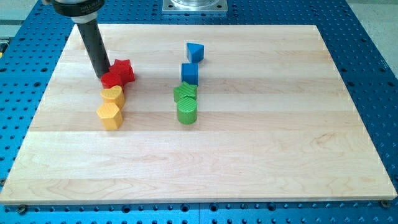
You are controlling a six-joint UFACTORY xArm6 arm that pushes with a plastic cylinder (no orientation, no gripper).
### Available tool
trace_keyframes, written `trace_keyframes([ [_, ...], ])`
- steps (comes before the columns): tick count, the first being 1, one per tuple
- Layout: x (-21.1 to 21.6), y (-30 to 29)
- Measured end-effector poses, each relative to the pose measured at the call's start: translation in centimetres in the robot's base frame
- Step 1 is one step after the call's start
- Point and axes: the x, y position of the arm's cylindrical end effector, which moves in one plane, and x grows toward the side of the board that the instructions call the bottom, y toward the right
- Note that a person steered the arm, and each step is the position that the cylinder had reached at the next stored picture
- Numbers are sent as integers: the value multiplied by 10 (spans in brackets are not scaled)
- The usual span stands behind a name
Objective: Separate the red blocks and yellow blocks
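The job looked barely begun: my tip [103, 76], a bare rod with no fingers to open or close, touched the red blocks [119, 73] near the board's [261, 155] top-left corner, the yellow blocks [111, 107] touching just below them.

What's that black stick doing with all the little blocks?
It's a robot arm's rod. My tip is touching the left side of the red round block, with a red star block right behind it. Two yellow blocks sit just below the reds, the upper one still touching them, so reds and yellows aren't apart yet. In the middle of the wooden board, two blue blocks and two green blocks sit in a line, untouched.
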Motion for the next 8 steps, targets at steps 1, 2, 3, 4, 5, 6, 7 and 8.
trace_keyframes([
  [1, 0, 0],
  [2, 0, 0],
  [3, 0, -4],
  [4, -10, -14],
  [5, -38, 0],
  [6, -31, 54],
  [7, -3, 72],
  [8, 30, 44],
])
